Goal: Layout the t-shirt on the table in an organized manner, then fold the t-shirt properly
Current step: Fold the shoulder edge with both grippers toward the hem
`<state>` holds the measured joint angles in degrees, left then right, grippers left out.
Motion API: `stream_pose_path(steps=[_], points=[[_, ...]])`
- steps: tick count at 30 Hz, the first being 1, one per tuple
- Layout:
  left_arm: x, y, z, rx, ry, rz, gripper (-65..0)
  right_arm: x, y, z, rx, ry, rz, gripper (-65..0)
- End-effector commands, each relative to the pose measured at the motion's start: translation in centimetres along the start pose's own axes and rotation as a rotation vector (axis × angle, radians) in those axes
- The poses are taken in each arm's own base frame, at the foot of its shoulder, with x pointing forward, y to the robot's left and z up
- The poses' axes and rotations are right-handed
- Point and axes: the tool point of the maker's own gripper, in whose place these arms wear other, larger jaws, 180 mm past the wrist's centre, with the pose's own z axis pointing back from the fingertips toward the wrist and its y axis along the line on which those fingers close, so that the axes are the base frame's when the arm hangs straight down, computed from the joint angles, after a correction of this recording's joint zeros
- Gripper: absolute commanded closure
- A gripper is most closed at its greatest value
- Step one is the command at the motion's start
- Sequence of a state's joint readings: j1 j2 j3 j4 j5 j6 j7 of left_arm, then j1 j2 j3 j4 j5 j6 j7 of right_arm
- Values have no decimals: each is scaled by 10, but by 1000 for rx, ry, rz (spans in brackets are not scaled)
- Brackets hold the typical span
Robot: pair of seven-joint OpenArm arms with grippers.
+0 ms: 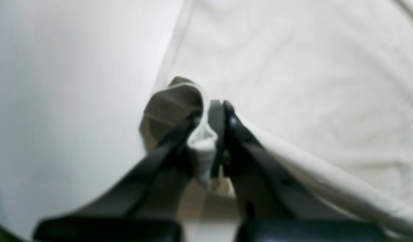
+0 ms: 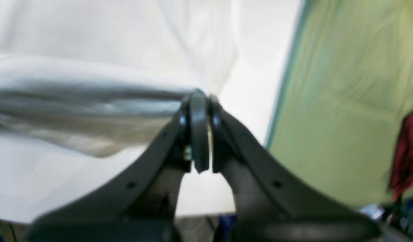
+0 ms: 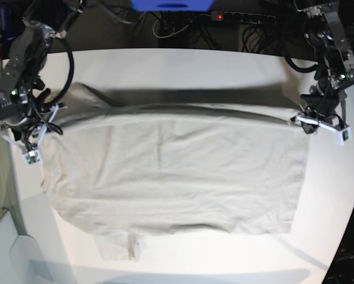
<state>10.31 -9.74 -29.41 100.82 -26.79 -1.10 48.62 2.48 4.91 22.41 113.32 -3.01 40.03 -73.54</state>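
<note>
Two fingers (image 1: 226,114) pairs, one t-shirt (image 3: 177,171)

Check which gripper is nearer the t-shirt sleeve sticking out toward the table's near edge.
Right. The right gripper pinches the t-shirt at its far edge on the same side as the sleeve; the left gripper pinches the opposite far corner, across the shirt's full width.
</note>
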Motion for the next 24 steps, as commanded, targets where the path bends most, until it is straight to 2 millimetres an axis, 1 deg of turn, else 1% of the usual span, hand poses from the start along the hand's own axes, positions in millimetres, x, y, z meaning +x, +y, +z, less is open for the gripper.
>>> stream_pose_path(steps=[1,5,9,12,14,18,24], points=[[19,-4,1,-8,-56,-3,-1,13,-8,2,-24,-27,9,0],[32,-10,-12,-23,-71,30,-1,34,-3,-7,8,-49,24,0],[33,-9,-27,-24,-52,64,-1,46,0,-24,51,-42,10,0],[34,-8,-36,-24,-39,84,-1,60,1,-35,81,-67,-4,0],[36,-7,-40,-22,-39,90,-1,66,-1,-42,91,-78,-5,0],[42,-8,-49,-23,-38,103,-1,77,3,-57,131,-78,4,0],[48,-10,-59,-28,-36,127,-1,95,3,-66,163,-105,-16,0]])
